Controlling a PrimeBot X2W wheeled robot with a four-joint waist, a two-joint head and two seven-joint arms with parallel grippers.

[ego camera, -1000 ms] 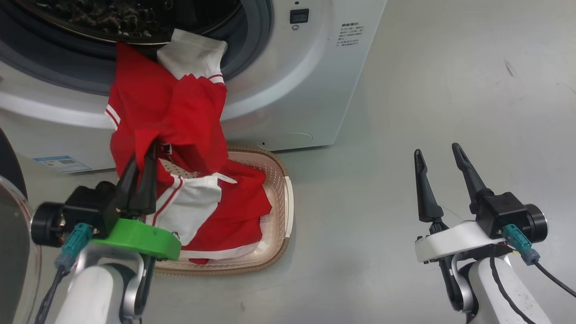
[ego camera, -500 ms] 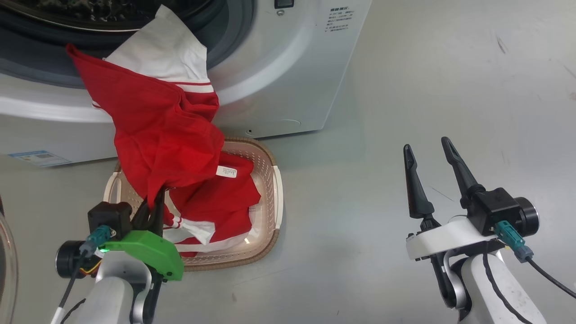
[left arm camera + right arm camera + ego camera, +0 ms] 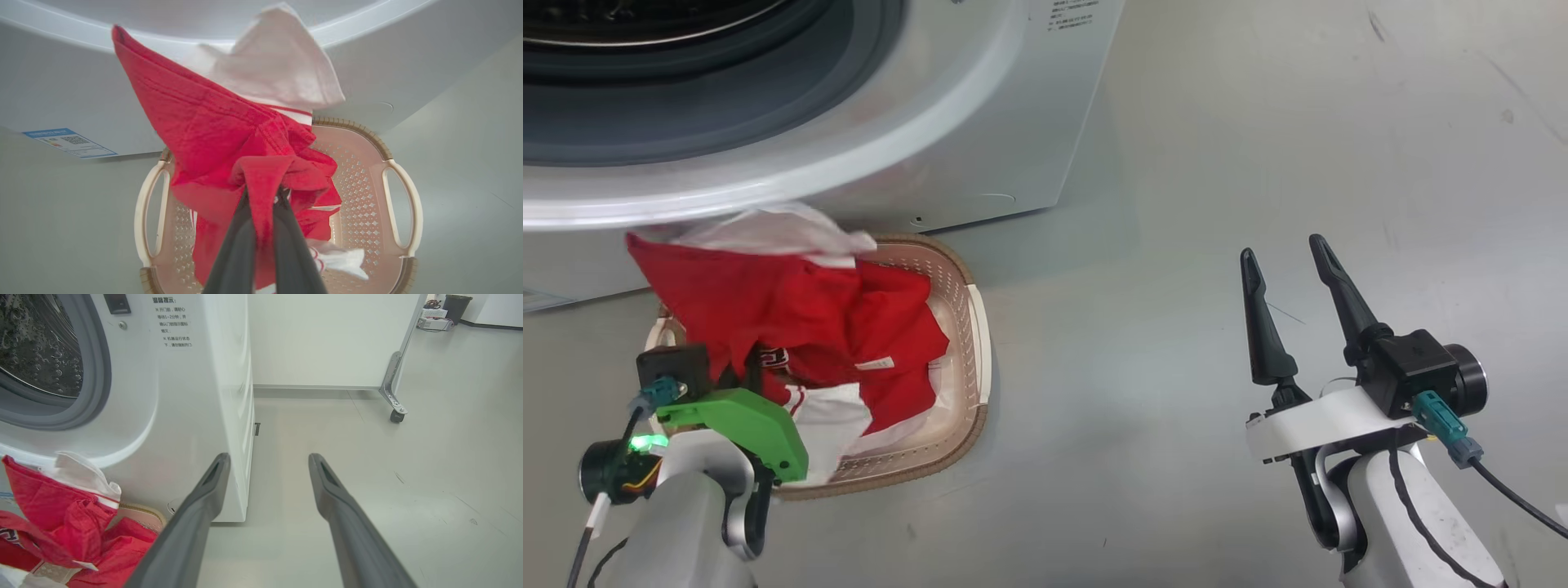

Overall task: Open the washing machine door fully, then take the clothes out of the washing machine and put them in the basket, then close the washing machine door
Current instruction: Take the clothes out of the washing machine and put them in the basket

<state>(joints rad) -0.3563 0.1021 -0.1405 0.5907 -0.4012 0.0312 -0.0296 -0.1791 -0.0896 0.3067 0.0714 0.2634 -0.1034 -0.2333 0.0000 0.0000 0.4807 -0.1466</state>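
My left gripper (image 3: 263,192) is shut on a fold of the red clothes (image 3: 212,130), holding the garment with its white panel over the cream basket (image 3: 402,204). In the head view the red clothes (image 3: 768,310) drape over the left gripper (image 3: 743,371) and hide its fingers. More red and white clothes lie inside the basket (image 3: 976,327). The white washing machine (image 3: 980,106) stands right behind, its steel drum (image 3: 41,347) open. The washing machine door is out of view. My right gripper (image 3: 1281,249) hangs open over bare floor to the right, nothing between its fingers.
The grey floor (image 3: 1217,122) stretches to the right of the machine. A blue sticker (image 3: 69,141) sits low on the machine's front. Far back stand a white panel on a caster (image 3: 394,414) and a dark bin (image 3: 455,304).
The head camera has tilted down. My left gripper has pulled the red garment clear of the drum opening and lowered it over the basket. The right gripper stays open and still.
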